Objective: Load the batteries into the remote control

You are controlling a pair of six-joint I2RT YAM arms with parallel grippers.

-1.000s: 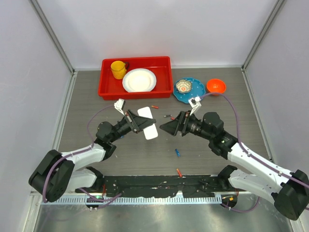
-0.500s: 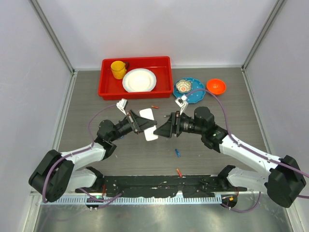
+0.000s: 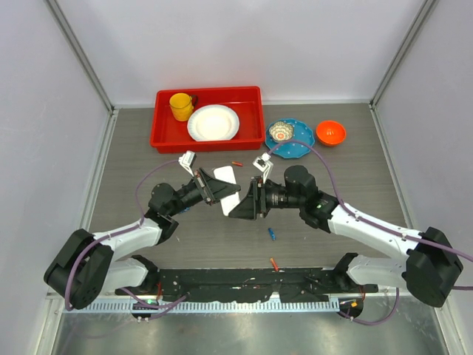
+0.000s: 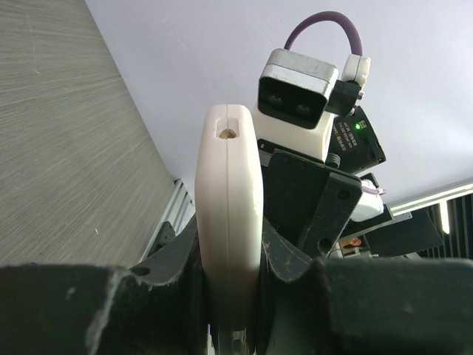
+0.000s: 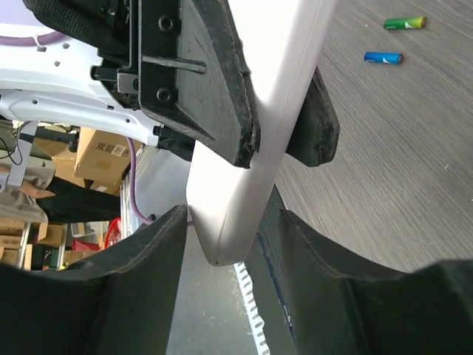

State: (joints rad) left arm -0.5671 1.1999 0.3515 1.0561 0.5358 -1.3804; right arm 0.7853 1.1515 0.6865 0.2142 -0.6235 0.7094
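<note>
Remote control [image 3: 225,177] is held off the worktop [image 3: 332,185], just on the near side of the red tray [image 3: 250,118], with a broad flat face turned up.

1. Left gripper [image 3: 214,191]: jaws clamped on the 2 flat faces of the handset. The left wrist view shows it edge-on, pinched centrally. I treat this grip as a fixture: it keeps the free end raised and exposed so the other arm can work on it.
2. Right gripper [image 3: 240,205]: jaws apart, 1 on each side of the free end. The right wrist view shows a gap on 1 side, so I do not count this as a grip.
3. Batteries: all loose on the worktop. The red battery [image 3: 237,163] lies between the red tray and the handset. The blue battery [image 3: 272,234] lies farther from the red tray than the handset does, toward the arm bases. The right wrist view also shows a green battery [image 5: 404,23].

Judgement: loading has not begun. The 2-arm hold looks like preparation to open or re-orient the handset. The compartment is not visible.
</note>
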